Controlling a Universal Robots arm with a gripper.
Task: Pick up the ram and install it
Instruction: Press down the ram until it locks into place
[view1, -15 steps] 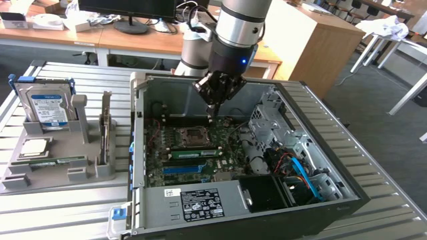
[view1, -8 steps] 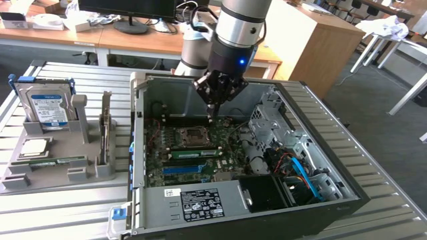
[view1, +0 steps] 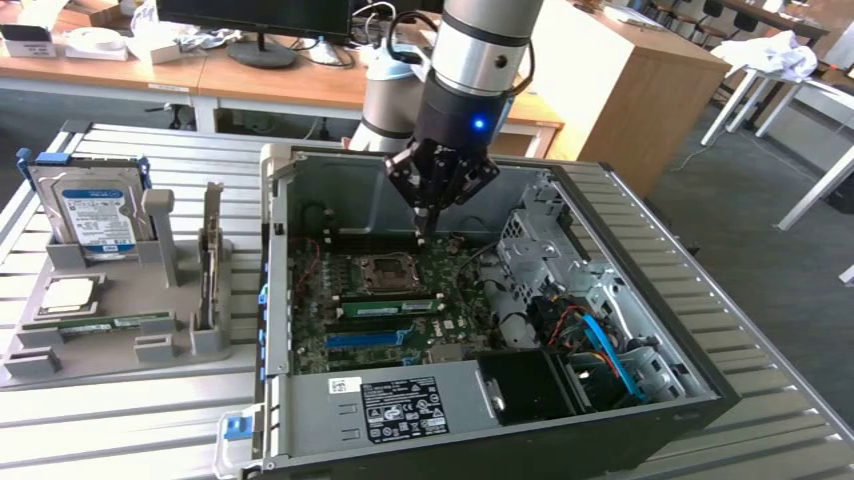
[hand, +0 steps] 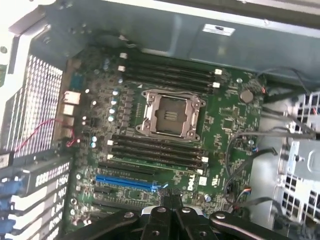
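Observation:
The ram (view1: 100, 322) is a slim green stick lying flat in the grey holder tray (view1: 80, 355), at the exterior view's left of the open computer case (view1: 627, 300). My gripper (view1: 424, 232) hangs inside the case over the motherboard (view1: 400, 300), just behind the CPU socket (view1: 384, 270) and far from the stick. Its fingers (hand: 165, 202) are pressed together, shut, with nothing between them. Black memory slots (hand: 155, 150) run on both sides of the socket (hand: 170, 115). A green strip (view1: 390, 305) lies along the nearer slots; I cannot tell whether it is a seated stick.
The tray also holds an upright hard drive (view1: 87, 215), a CPU (view1: 67, 293) and a standing expansion card (view1: 210, 255). A blue slot (hand: 127, 182) lies beside the memory slots. Cables (view1: 594, 345) and a drive cage (view1: 534, 240) crowd the case's right side; the power supply (view1: 400, 405) is in front.

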